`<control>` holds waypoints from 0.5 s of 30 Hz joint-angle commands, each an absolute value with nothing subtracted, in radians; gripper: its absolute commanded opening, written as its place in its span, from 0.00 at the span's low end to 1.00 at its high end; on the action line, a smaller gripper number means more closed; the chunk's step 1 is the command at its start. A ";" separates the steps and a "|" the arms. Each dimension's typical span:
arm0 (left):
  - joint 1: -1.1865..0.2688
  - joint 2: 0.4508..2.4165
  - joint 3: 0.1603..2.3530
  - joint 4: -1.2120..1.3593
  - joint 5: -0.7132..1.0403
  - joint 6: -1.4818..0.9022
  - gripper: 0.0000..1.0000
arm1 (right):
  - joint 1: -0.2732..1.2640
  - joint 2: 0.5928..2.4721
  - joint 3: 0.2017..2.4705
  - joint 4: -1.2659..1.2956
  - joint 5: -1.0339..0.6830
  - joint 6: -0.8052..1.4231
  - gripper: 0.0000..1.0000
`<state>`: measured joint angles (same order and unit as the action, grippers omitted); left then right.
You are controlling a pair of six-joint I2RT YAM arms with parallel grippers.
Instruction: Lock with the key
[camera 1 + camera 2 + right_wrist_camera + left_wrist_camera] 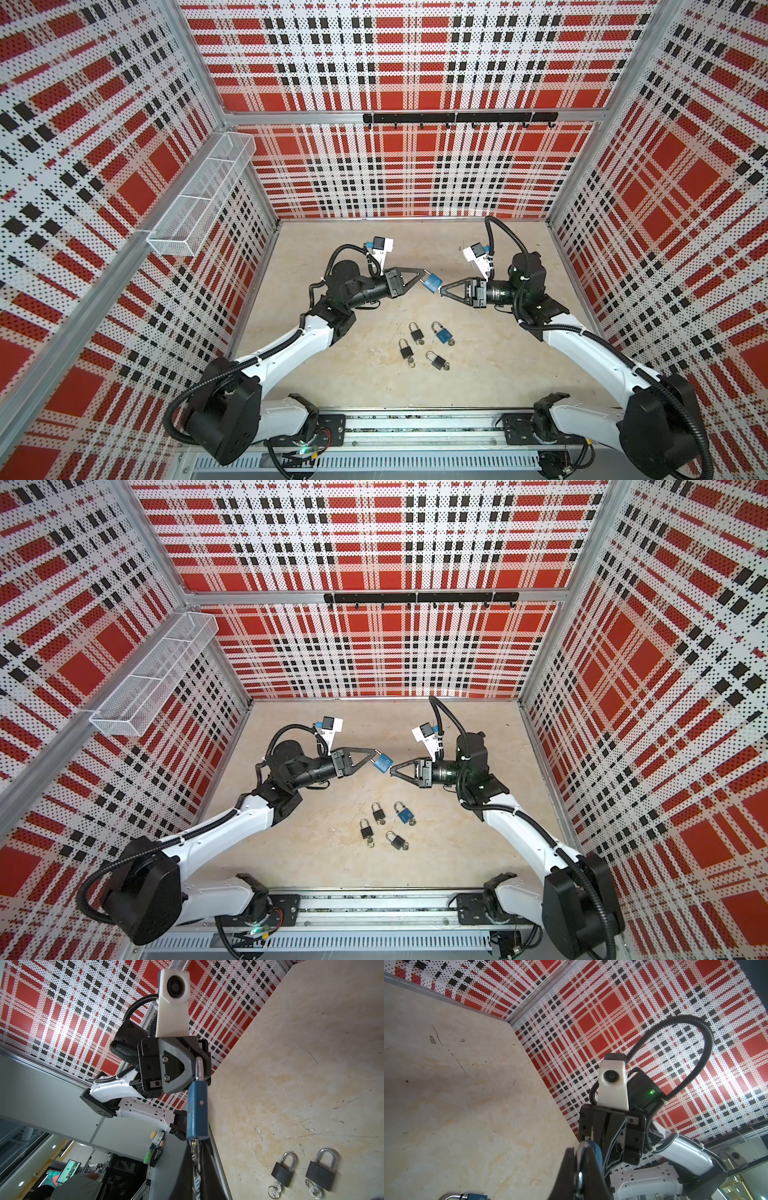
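Walls were perforated red, black and white plaid | white wire basket with three compartments hung high on left wall | black hook rail ran along back wall's aluminium crossbar | surface was beige, stained, scratched | slotted cable tray lay along front edge | lit monitor stood outside the enclosure

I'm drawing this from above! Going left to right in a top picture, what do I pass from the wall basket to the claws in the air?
The wire basket → left claw → lifted blue padlock, held by its loop in that claw → right claw, shut at the padlock's bottom end.
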<state>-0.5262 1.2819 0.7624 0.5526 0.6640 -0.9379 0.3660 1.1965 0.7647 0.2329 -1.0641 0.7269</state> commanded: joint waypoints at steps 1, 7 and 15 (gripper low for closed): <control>-0.460 1.258 0.801 0.647 0.582 -0.952 0.00 | 0.332 1.180 0.718 0.175 -1.016 0.714 0.00; -0.437 1.249 0.796 0.655 0.584 -0.963 0.00 | 0.330 1.180 0.705 0.184 -1.023 0.718 0.00; -0.415 1.242 0.783 0.704 0.590 -1.005 0.00 | 0.330 1.178 0.696 0.193 -1.033 0.728 0.00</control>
